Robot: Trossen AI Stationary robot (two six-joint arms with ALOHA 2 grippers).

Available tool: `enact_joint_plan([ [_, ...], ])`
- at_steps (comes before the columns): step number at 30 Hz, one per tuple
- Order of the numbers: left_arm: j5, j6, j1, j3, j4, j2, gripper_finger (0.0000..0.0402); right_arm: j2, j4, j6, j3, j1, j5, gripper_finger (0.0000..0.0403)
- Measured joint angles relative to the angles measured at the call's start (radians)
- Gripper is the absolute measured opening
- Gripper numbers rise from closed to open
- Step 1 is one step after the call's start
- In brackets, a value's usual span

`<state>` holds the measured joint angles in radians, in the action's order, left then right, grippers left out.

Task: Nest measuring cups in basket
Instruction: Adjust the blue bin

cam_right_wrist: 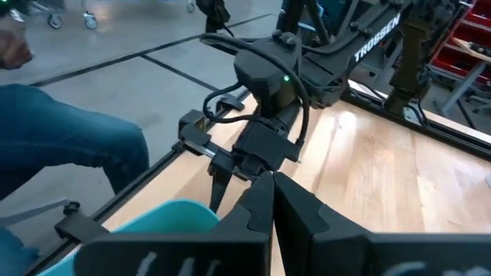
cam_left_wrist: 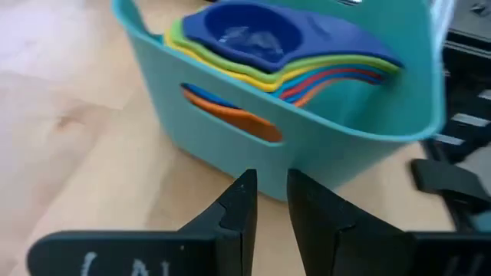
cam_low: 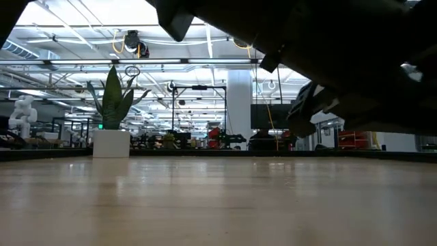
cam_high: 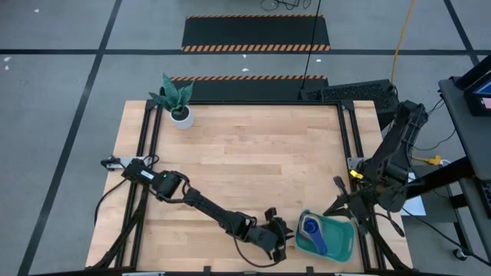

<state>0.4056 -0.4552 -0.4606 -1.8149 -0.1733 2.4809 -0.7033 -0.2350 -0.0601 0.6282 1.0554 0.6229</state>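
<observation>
Basket (cam_high: 343, 240) sits at the wooden table's (cam_high: 245, 161) near-right corner.

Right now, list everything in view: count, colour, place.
basket: one, teal, near-right corner of the table.
measuring cups: one nested stack, dark blue on top with green, yellow, light blue, red and orange edges below, inside the basket.
plant pot: one, white with a green plant, far-left of the table.
person: blue sleeve or leg, beside the table.
left pincer: slightly open, empty, just outside the basket.
right pincer: shut, empty, at the table's right edge.
</observation>
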Motion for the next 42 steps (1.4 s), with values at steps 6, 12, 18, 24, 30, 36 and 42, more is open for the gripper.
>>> enact_joint_plan([
  [6,-0.018,0.022,-0.006,0.0,-0.057,0.0,0.0076,0.0,0.045,0.024,0.0,0.027,0.002,0.0],
  [12,-0.058,0.027,-0.006,0.0,-0.066,0.0,0.0076,0.0,0.065,0.041,0.0,0.033,0.003,0.0],
  [18,-0.095,0.043,-0.004,0.0,-0.103,0.0,0.0076,0.001,0.097,0.042,0.0,0.033,0.004,0.0],
  [24,-0.146,0.113,0.003,-0.001,-0.09,-0.001,0.0076,0.001,0.098,0.019,0.0,0.033,0.029,0.0],
  [30,-0.145,0.138,0.003,0.001,0.063,-0.075,0.0076,-0.055,0.012,-0.175,0.0,-0.041,0.131,0.0],
  [36,-0.051,0.21,-0.02,-0.001,0.228,-0.209,0.0076,-0.222,0.024,-0.336,0.0,-0.226,-0.091,0.0],
  [42,0.064,0.306,-0.042,-0.002,0.298,-0.302,0.0076,-0.44,0.099,-0.341,0.039,-0.361,-0.374,0.0],
])
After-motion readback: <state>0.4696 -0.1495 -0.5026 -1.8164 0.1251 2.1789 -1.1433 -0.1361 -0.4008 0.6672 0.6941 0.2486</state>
